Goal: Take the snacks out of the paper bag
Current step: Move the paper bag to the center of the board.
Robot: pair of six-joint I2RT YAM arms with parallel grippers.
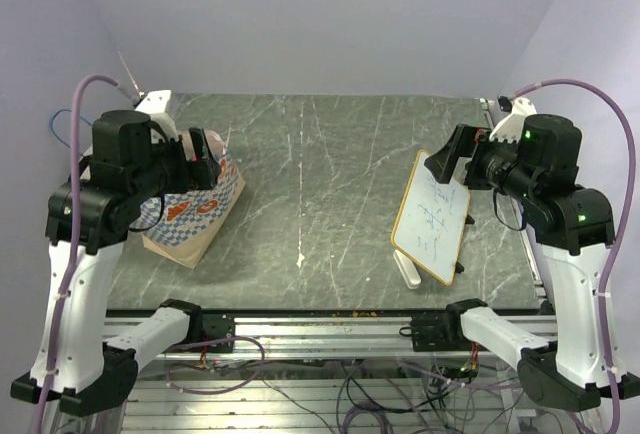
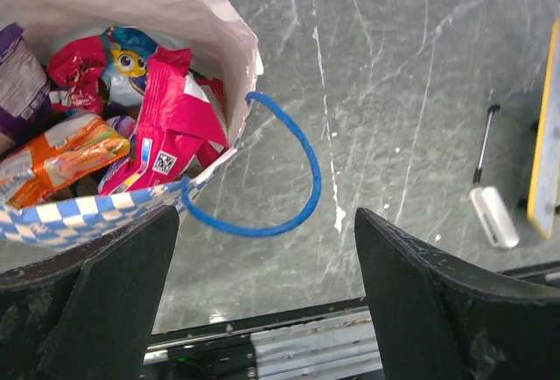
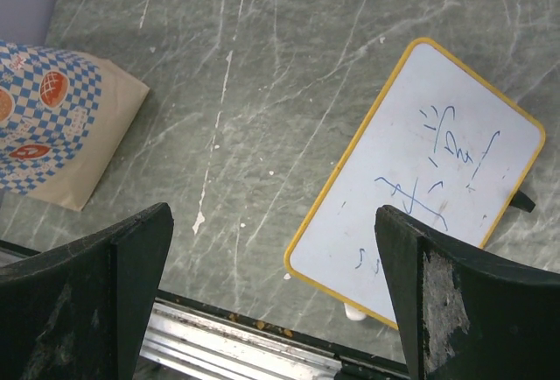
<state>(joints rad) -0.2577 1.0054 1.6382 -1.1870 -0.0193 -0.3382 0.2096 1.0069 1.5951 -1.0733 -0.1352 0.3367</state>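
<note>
The blue-and-white checkered paper bag (image 1: 195,219) stands open at the left of the table. In the left wrist view its cream rim (image 2: 223,34) is open and shows the snacks: a red bag (image 2: 171,130), an orange packet (image 2: 61,157), a purple one (image 2: 17,82), a blue-green one (image 2: 131,56) and a small red one (image 2: 79,69). A blue string handle (image 2: 293,187) hangs over the side. My left gripper (image 1: 205,159) is open and empty above the bag's near right side (image 2: 265,249). My right gripper (image 1: 440,164) is open and empty above the whiteboard (image 3: 273,249). The bag's side shows in the right wrist view (image 3: 52,126).
A yellow-framed whiteboard (image 1: 432,216) with blue scribbles stands tilted at the right, also in the right wrist view (image 3: 420,187). A white-handled tool with a thin metal shaft lies by its near corner. The table's metal front rail (image 1: 320,329) runs along the near edge.
</note>
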